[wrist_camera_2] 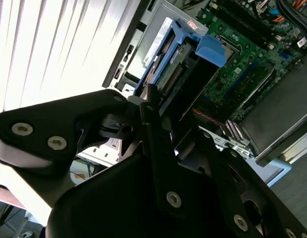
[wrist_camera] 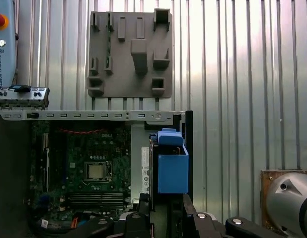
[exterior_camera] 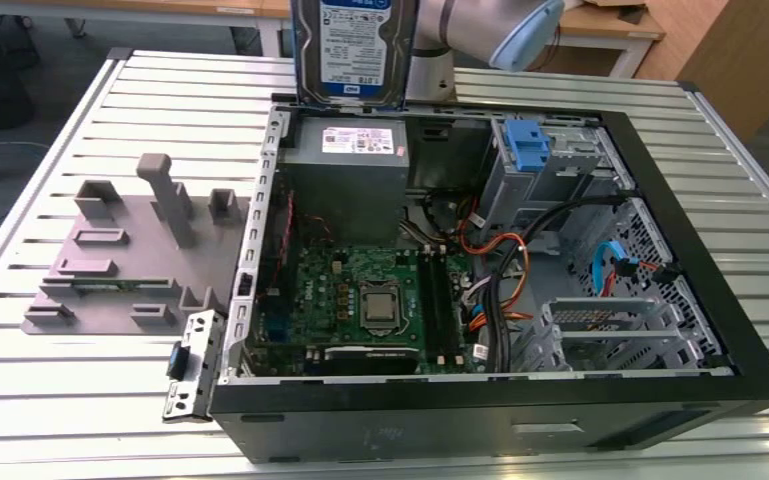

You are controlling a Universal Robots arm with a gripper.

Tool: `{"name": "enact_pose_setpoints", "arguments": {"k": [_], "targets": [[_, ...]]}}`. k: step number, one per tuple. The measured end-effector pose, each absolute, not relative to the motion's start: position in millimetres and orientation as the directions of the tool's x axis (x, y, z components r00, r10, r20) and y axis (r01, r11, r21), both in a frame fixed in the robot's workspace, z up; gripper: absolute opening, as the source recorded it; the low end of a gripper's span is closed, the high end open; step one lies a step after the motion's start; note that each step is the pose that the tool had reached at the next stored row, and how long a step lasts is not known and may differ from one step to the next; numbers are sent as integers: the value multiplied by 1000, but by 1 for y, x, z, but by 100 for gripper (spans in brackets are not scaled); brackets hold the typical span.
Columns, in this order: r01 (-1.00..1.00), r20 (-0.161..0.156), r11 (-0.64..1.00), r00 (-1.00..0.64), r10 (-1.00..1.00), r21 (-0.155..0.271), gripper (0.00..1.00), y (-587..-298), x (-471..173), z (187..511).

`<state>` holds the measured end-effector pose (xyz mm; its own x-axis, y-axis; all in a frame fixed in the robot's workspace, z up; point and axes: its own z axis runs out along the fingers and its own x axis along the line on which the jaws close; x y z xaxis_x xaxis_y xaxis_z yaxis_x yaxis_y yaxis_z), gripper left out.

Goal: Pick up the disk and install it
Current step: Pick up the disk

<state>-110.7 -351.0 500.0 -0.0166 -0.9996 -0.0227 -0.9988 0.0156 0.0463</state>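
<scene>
The disk (exterior_camera: 357,50), silver with a white-and-blue label, hangs upright in the air over the far wall of the open computer case (exterior_camera: 704,330), just above the grey power-supply box (exterior_camera: 351,170). In both wrist views its blue side rails face the camera, with the disk (wrist_camera_2: 165,64) edge-on between the black fingers (wrist_camera_2: 155,129). My gripper (wrist_camera: 165,210) is shut on the disk (wrist_camera: 170,168), which hangs above the case's edge next to the motherboard (wrist_camera: 89,168).
A grey fixture plate (exterior_camera: 131,250) with upright pegs lies on the slatted table at the exterior view's left. Inside the case are the motherboard (exterior_camera: 371,300), orange and blue cables (exterior_camera: 518,260) and a drive cage with a blue clip (exterior_camera: 527,145).
</scene>
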Motion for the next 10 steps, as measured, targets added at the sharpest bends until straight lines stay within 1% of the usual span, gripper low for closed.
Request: {"name": "enact_pose_setpoints", "arguments": {"k": [10], "targets": [[-999,-23,15,-17,-1000,46,35,-370,-108,499]]}}
